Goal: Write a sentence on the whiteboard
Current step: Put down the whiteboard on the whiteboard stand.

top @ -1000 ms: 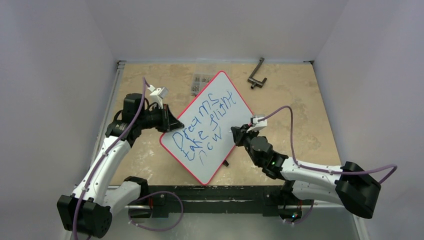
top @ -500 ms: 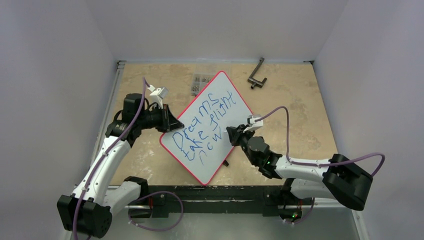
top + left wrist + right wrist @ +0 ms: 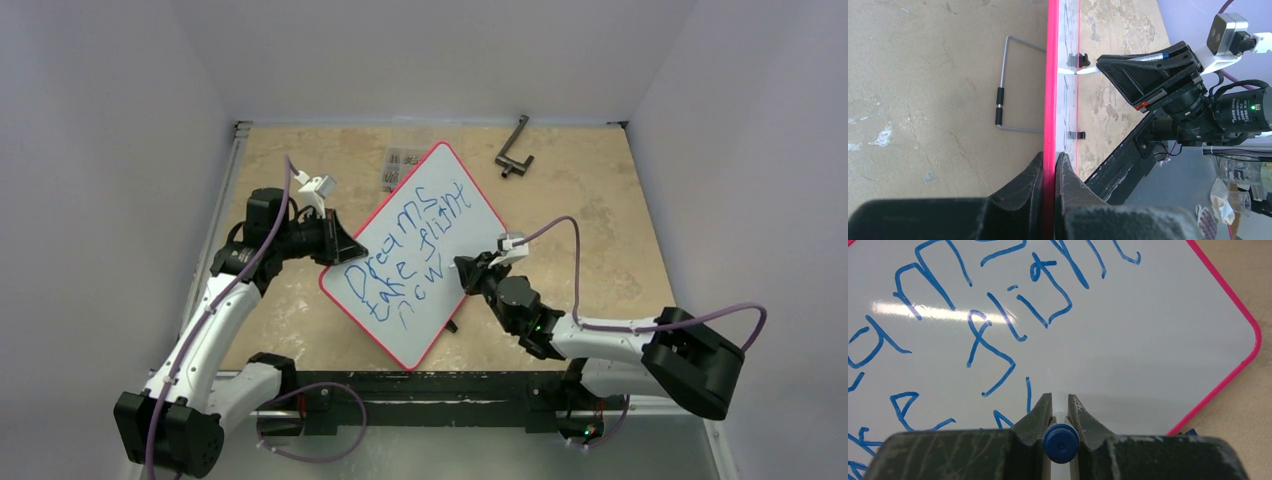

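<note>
On the tan stone-look table, the large red-rimmed white whiteboard bears the blue handwritten sentence, cropped in the right wrist view; the left gripper pinches its rim, the right gripper clamps a blue-ended marker, tip hidden.

We read the sentence on the whiteboard, blue handwriting, three lines: "Dreams / take flight / now". Right wrist view catches only part of it, "flight" clearest. White print on a motor housing: too small to read.
</note>
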`<state>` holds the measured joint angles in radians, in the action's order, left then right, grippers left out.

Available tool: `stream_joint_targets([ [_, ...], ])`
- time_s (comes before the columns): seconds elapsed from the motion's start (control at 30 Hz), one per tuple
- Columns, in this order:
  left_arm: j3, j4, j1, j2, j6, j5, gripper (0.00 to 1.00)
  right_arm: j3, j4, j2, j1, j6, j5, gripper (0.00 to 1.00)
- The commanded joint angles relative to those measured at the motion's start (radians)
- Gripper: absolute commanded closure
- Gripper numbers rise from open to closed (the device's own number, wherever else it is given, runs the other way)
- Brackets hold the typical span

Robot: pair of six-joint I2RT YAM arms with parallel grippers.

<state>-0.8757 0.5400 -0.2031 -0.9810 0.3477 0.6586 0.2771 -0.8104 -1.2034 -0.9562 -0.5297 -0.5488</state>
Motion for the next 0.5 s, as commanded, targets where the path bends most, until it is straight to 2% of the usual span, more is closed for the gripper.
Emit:
stream_joint_targets([
  [0.0, 0.026, 0.041, 0.008, 0.01, -0.121, -0.167, 1.0, 0.009, 0.089, 0.104, 0.002, -0.02, -0.031, 1.0],
  [0.2, 0.031, 0.048, 0.007, 0.021, -0.123, -0.168, 1.0, 0.04, 0.334, 0.374, 0.002, 0.0, -0.073, 1.0],
  [0.33, 0.044, 0.047, 0.007, 0.027, -0.103, -0.168, 1.0, 0.059, 0.44, 0.511, 0.002, 0.024, -0.105, 1.0],
  [0.47, 0.049, 0.057, 0.007, 0.023, -0.099, -0.177, 0.93, 0.07, 0.504, 0.586, 0.002, 0.03, -0.122, 1.0],
])
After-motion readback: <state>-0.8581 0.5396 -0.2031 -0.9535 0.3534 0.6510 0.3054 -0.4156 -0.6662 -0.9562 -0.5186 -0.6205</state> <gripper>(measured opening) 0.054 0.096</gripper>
